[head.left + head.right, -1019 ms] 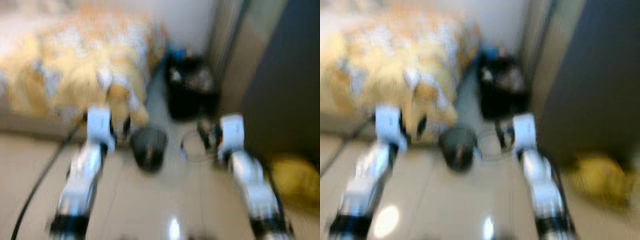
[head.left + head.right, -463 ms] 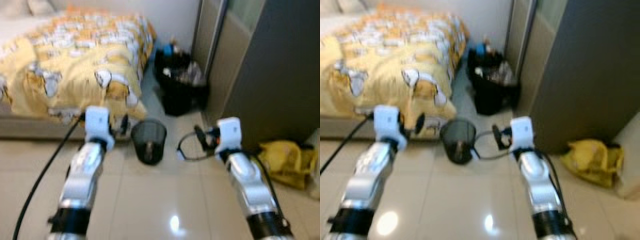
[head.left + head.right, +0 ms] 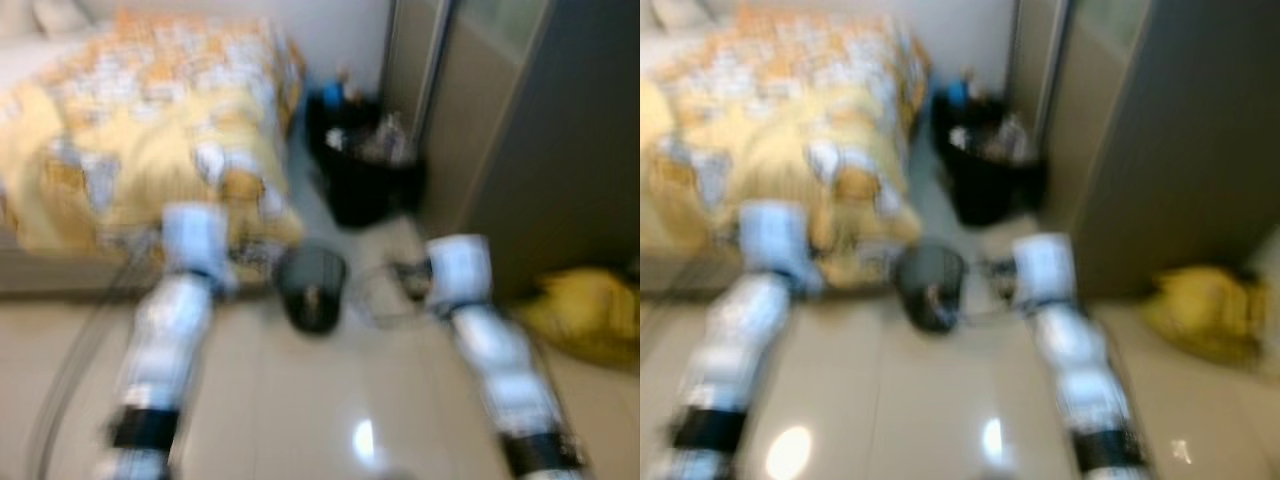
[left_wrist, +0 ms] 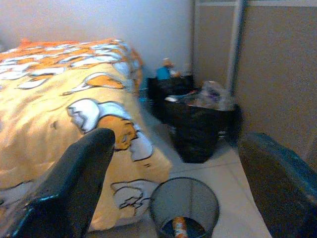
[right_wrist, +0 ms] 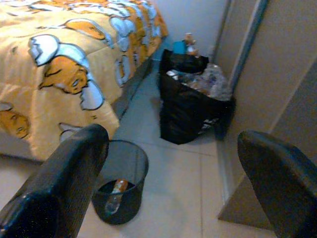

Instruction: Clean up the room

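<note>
A black mesh wastebasket (image 3: 312, 290) stands on the tiled floor at the foot of the bed, between my two arms. Something orange (image 4: 179, 225) and a clear bottle (image 5: 116, 191) lie inside it. My left gripper (image 4: 176, 144) is held out over the floor to the basket's left, open with nothing between its fingers. My right gripper (image 5: 171, 139) reaches forward to the basket's right, also open and holding nothing. Both eye views are blurred.
The bed with a yellow cartoon blanket (image 3: 140, 130) is at the left. A full black rubbish bag (image 3: 365, 170) stands beyond the basket by the wall. A grey cabinet (image 3: 570, 130) rises at the right, with a yellow bag (image 3: 590, 315) at its foot.
The whole picture has shifted and blurred, so the camera is moving. The basket sits slightly lower in view. Both arms are moving with the camera.
</note>
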`<state>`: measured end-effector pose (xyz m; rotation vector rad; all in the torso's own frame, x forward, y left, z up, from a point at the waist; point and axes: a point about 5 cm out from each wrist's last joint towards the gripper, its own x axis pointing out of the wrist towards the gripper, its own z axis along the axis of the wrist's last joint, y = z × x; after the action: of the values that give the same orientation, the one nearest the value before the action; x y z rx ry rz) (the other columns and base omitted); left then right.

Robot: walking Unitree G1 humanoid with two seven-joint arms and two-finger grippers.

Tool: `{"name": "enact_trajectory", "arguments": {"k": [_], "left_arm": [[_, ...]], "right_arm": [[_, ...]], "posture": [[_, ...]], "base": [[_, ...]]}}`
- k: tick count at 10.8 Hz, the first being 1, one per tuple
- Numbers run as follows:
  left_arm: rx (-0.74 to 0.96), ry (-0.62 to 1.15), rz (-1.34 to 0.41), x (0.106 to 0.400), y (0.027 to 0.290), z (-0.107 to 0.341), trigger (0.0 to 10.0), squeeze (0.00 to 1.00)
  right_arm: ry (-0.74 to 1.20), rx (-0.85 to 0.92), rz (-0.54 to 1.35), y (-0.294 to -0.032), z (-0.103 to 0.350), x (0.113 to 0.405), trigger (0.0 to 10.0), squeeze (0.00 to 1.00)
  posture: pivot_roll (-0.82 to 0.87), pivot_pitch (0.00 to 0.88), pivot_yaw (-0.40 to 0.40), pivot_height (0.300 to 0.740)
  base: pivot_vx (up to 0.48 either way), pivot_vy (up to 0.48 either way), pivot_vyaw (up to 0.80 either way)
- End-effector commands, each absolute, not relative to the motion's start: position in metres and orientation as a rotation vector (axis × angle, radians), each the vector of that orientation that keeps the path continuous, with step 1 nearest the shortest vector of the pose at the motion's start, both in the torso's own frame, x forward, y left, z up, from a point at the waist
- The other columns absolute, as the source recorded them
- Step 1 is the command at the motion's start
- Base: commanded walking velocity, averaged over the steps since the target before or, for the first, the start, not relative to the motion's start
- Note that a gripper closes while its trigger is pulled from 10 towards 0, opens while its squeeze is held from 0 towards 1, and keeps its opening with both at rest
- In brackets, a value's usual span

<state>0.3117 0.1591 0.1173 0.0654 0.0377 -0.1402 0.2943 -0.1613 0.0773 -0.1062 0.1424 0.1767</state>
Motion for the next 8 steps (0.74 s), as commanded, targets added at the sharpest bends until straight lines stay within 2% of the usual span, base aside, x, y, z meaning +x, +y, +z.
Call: {"name": "enact_trajectory", "arguments": {"k": [1,8], "left_arm": [[0.088,0.043,-0.105,0.3125,0.1724,0.1184,10.0,0.00],[0.067,0.049,-0.089,0.3149,0.1760,0.1166,10.0,0.00]], "right_arm": [[0.115,-0.103,0.208,-0.1502,0.0836,0.2972,10.0,0.00],[0.118,-0.109,0.210,-0.1509,0.0836,0.2961,10.0,0.00]], "posture": [[-0.14,0.000,0.024,0.740],[-0.15,0.000,0.021,0.740]], "base": [[0.409,0.247,0.00],[0.423,0.000,0.00]]}}
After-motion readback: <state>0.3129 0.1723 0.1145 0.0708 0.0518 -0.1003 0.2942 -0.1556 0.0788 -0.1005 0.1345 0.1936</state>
